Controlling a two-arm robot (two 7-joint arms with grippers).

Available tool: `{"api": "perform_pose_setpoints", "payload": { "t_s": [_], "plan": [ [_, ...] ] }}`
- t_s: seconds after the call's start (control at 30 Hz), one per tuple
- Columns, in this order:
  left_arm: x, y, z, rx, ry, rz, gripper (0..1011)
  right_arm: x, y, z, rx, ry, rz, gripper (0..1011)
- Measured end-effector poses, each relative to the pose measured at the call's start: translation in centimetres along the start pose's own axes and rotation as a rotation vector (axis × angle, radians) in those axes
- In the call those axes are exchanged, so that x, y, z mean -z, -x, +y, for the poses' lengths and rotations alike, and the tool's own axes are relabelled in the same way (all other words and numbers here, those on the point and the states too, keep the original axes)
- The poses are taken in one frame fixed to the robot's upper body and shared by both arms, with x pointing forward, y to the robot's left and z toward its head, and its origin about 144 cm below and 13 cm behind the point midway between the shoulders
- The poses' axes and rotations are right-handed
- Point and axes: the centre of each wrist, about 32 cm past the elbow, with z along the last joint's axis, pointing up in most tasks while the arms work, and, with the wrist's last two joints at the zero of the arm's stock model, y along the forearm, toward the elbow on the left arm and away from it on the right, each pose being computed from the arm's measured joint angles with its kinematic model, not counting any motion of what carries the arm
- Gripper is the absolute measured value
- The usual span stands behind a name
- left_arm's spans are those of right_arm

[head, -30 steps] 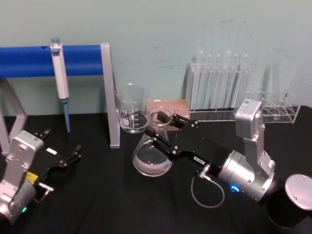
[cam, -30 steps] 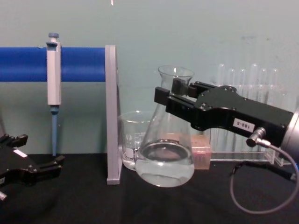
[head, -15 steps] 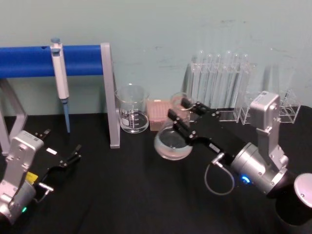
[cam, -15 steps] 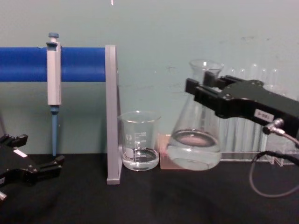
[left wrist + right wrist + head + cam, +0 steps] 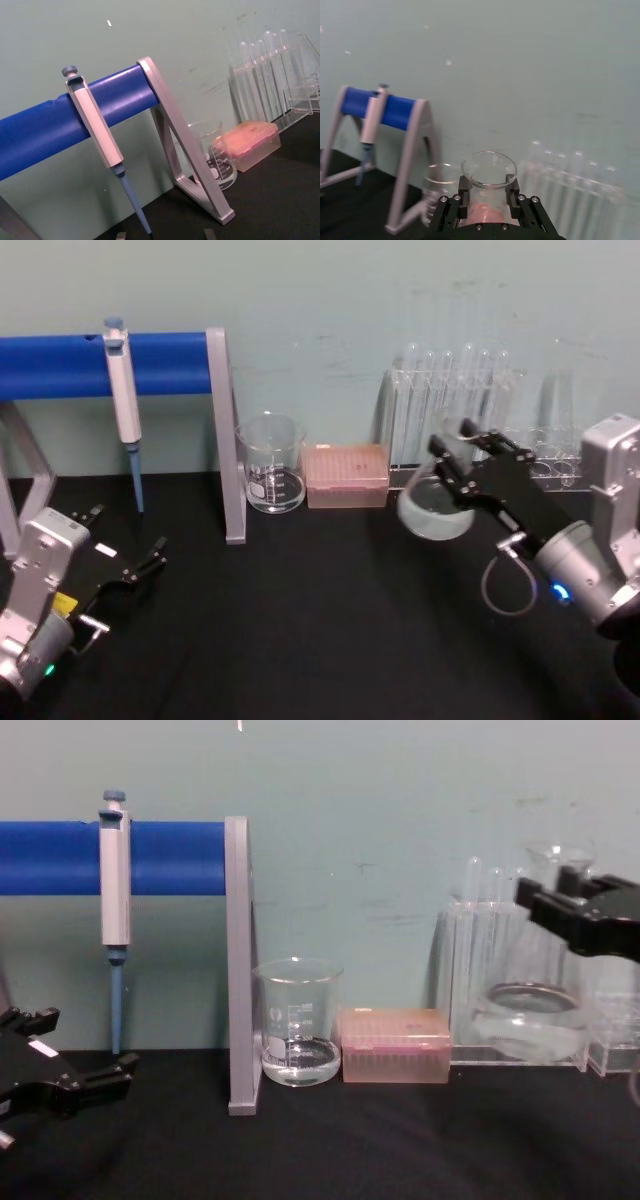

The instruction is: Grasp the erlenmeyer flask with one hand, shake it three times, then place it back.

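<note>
You'll see a pipette hanging on the blue bar, a glass beaker just beside the grey post, a pink box next to it, and a test tube rack farther right.

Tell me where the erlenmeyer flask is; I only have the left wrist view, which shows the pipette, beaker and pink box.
Observer: The right pincer grips the erlenmeyer flask by its neck, lifted off the table.
Operator: Where is it relative to the pink box?
Observer: It is to the robot's right of the box, in front of the test tube rack.
Operator: And the left pincer?
Observer: It is open at the robot's left, holding nothing.
</note>
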Motion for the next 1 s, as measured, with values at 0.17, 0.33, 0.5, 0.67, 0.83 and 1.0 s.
{"api": "perform_pose_setpoints", "payload": {
  "t_s": [0.17, 0.33, 0.5, 0.67, 0.83, 1.0],
  "plan": [
    [0.0, 0.0, 0.0, 0.000, 0.000, 0.000, 1001, 0.0, -0.9, -0.9, 0.073, 0.013, -0.017, 451],
    [0.0, 0.0, 0.0, 0.000, 0.000, 0.000, 1001, -0.1, -1.6, -1.5, 0.120, 0.022, -0.029, 450],
    [0.0, 0.0, 0.0, 0.000, 0.000, 0.000, 1001, -0.1, -1.9, -1.8, 0.144, 0.024, -0.034, 450],
    [0.0, 0.0, 0.0, 0.000, 0.000, 0.000, 1001, -0.1, -1.8, -1.8, 0.139, 0.022, -0.030, 450],
    [0.0, 0.0, 0.0, 0.000, 0.000, 0.000, 1001, -0.1, -1.6, -1.3, 0.105, 0.020, -0.023, 450],
    [0.0, 0.0, 0.0, 0.000, 0.000, 0.000, 1001, -0.1, -1.2, -0.7, 0.056, 0.017, -0.017, 450]
  ]
}}
